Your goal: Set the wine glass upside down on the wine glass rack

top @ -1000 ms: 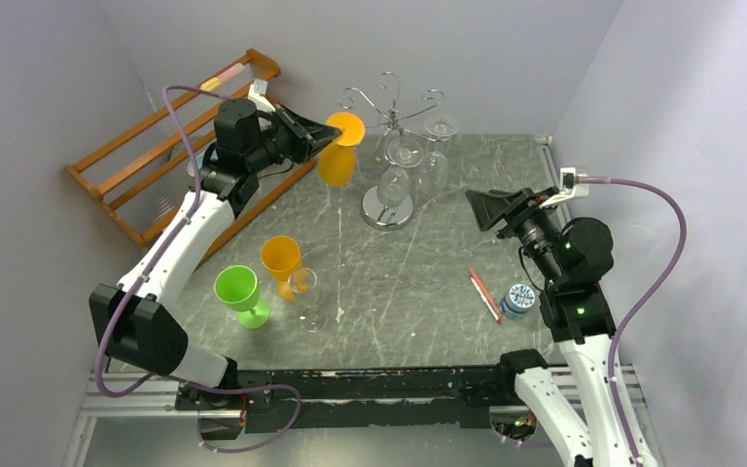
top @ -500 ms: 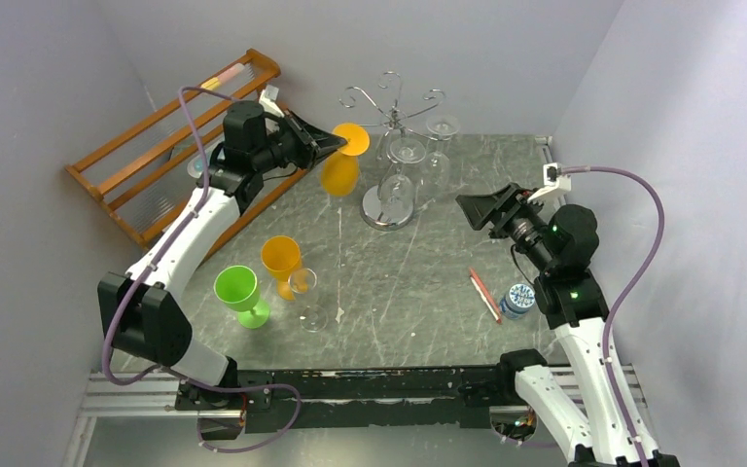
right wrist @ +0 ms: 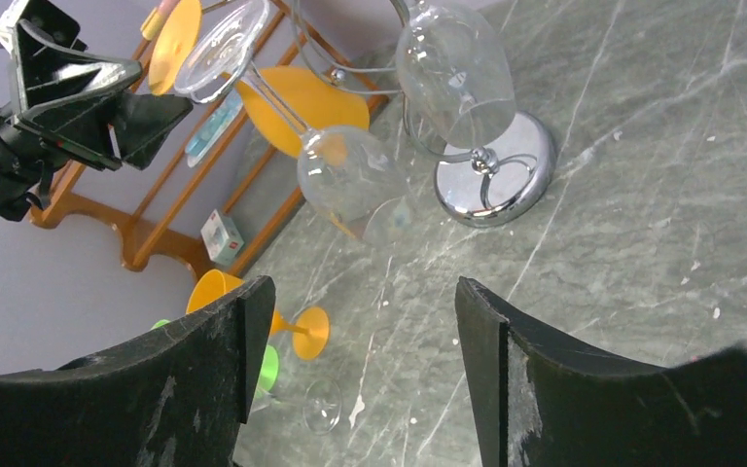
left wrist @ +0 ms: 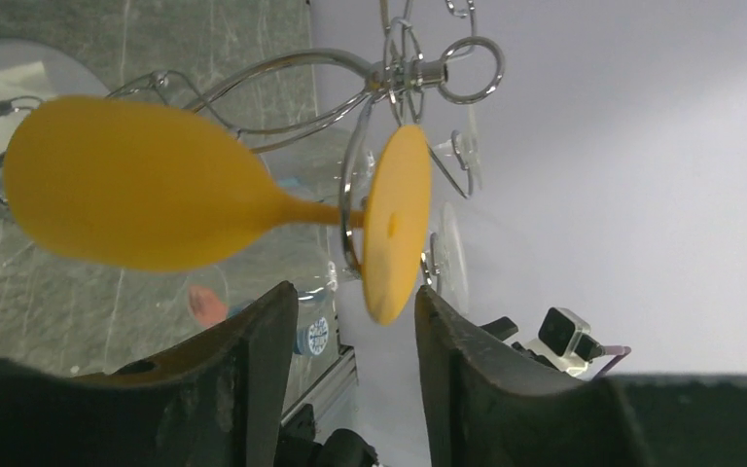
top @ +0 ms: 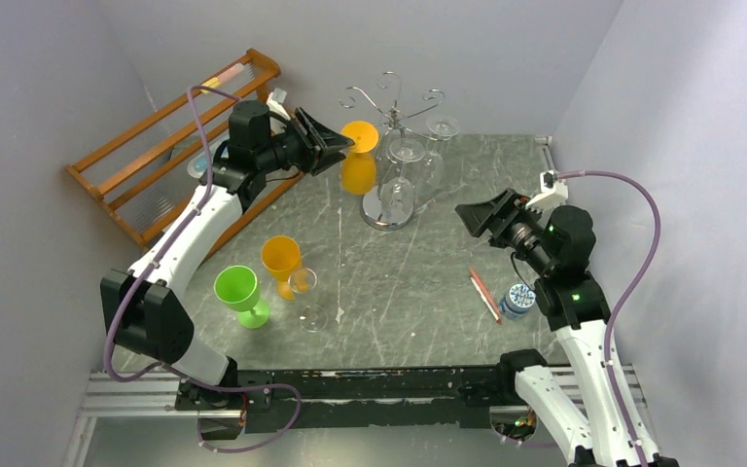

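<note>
Grey marbled tabletop (top: 418, 292) lies between pale walls. On its far side stands the silver wire wine glass rack (top: 387, 210), with curled scroll arms and a shiny disc base. An opaque orange wine glass (top: 358, 173) hangs upside down at one scroll arm, its stem inside the wire loop and its foot on top. The left hand (top: 338, 148) is just beside it, fingers spread, with the foot's rim between their tips. The right hand (top: 474, 212) hovers well apart, spread and empty.

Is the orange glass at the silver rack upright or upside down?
Upside down: the orange glass shows foot up at the rack, bowl hanging below.
</note>
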